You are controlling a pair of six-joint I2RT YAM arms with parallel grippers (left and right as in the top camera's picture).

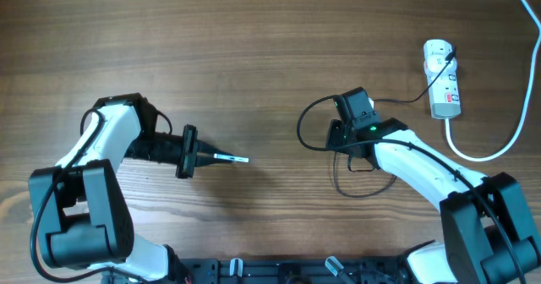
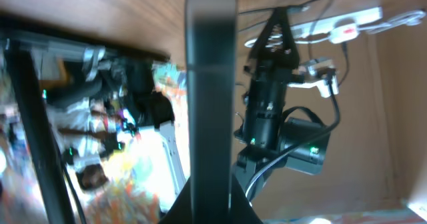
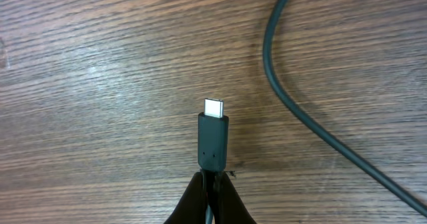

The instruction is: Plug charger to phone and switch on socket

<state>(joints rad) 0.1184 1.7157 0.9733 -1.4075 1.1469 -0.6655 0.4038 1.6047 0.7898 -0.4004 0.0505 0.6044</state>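
On the table (image 1: 254, 47), the socket (image 1: 441, 85) lies far right with the charger's black plug apparently seated in it, so I judge only the switch is left to do there. My left end effector (image 1: 207, 155) pinches the phone (image 2: 212, 84) on edge, one end facing the other arm. My right end effector (image 3: 212, 187) pinches the charger (image 3: 213, 139) just behind its bare tip, leaving that free for insertion.

The phone (image 1: 228, 158) is edge-on left of centre, the black charger (image 3: 213, 141) runs from the white socket (image 1: 443, 85), tip unplugged.
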